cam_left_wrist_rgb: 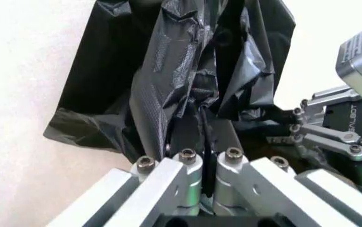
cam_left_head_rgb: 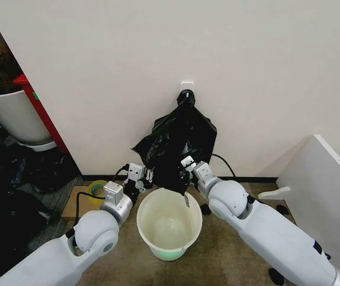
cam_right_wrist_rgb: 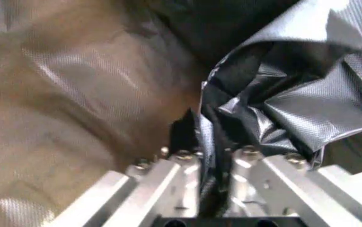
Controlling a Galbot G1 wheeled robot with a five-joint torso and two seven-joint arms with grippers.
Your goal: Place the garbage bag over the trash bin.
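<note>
The garbage bag is crinkled glossy black plastic. It hangs against the wall from a white fitting, just above and behind the trash bin, a round white bucket with a pale green base, standing open on the floor. My left gripper is at the bag's lower left edge, shut on a fold of the bag. My right gripper is at the lower right edge, over the bin's far rim. In the right wrist view, that gripper is shut on the bag.
A large white pot with a red-edged board stands at the far left. A yellow tape roll and black cables lie by the left arm. A white panel leans at the right. Brown floor surrounds the bin.
</note>
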